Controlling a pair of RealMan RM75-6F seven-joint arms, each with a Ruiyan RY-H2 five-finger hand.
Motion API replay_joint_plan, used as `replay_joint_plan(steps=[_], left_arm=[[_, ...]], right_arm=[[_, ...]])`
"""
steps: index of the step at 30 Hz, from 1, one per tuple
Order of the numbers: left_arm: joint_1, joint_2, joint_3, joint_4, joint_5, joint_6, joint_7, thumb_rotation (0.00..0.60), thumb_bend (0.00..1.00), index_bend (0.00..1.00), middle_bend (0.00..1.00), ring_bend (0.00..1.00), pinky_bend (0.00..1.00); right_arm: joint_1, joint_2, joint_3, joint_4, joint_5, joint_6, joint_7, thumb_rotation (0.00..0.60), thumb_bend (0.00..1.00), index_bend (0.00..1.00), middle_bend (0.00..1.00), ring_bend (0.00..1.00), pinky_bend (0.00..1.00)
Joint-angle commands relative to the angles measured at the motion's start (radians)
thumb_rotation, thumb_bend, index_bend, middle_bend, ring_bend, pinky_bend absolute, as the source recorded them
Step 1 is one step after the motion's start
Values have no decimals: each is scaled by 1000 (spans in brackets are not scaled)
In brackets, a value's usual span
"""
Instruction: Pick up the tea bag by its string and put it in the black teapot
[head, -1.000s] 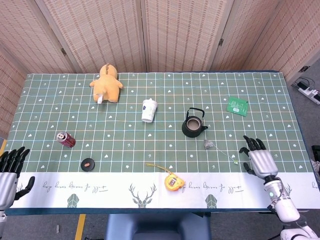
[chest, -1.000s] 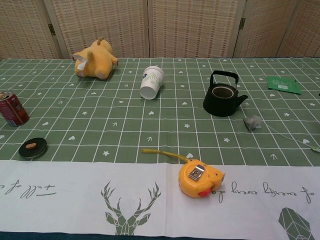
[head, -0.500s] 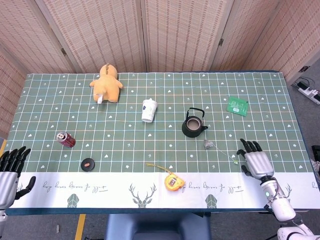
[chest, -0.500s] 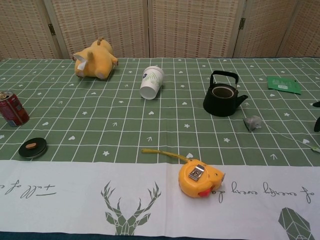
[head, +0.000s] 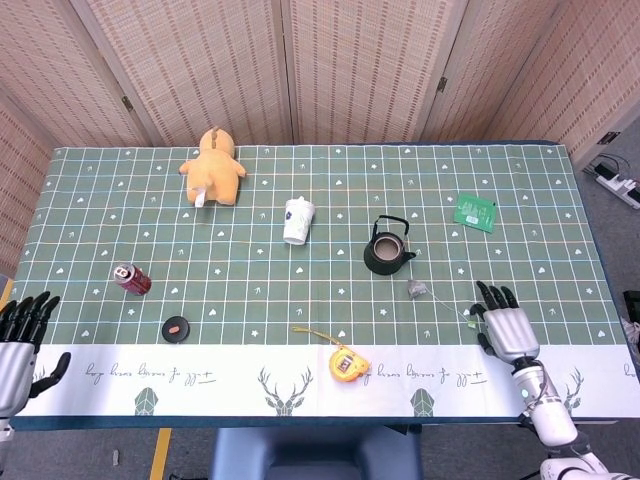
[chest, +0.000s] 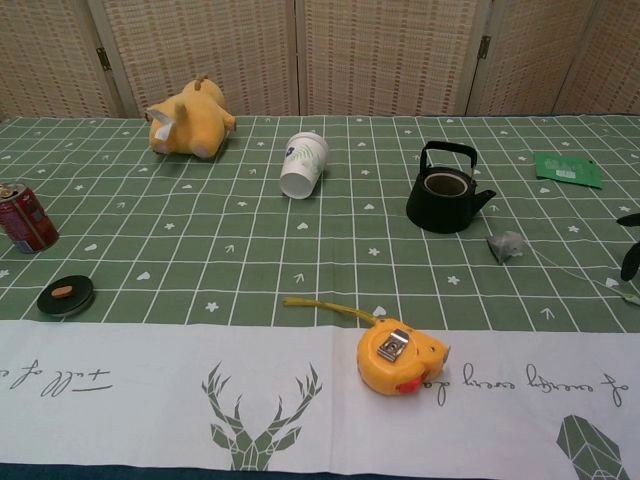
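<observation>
Leftward and nearer, the open, empty right hand (head: 505, 328) is brought beside the string tag (head: 469, 321), seemingly untouched, at the tea bag's (head: 417, 290) four o'clock.

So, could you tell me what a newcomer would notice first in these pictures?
Probably the orange plush toy lying at the far left of the green checked tablecloth, and the yellow tape measure at the near edge. Next the black teapot, right of centre with its lid off, and the small tea bag just beside it, with the right hand open near the string's end.
</observation>
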Motion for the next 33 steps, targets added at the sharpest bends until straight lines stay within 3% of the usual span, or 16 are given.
replay_joint_plan(steps=[1, 17, 33], left_arm=[[6, -11, -8, -5, -13, 11, 26, 600, 343, 0, 0, 0, 0], [3, -18, -12, 6, -13, 10, 40, 600, 344, 0, 0, 0, 0], [4, -24, -17, 4, -23, 10, 59, 600, 343, 0, 0, 0, 0]], right_arm=[[-14, -33, -2, 38, -18, 33, 19, 600, 445, 369, 0, 0, 0], [-6, -89, 5, 120, -18, 3, 67, 600, 444, 388, 0, 0, 0], [-10, -139, 23, 185, -19, 28, 67, 600, 444, 479, 0, 0, 0]])
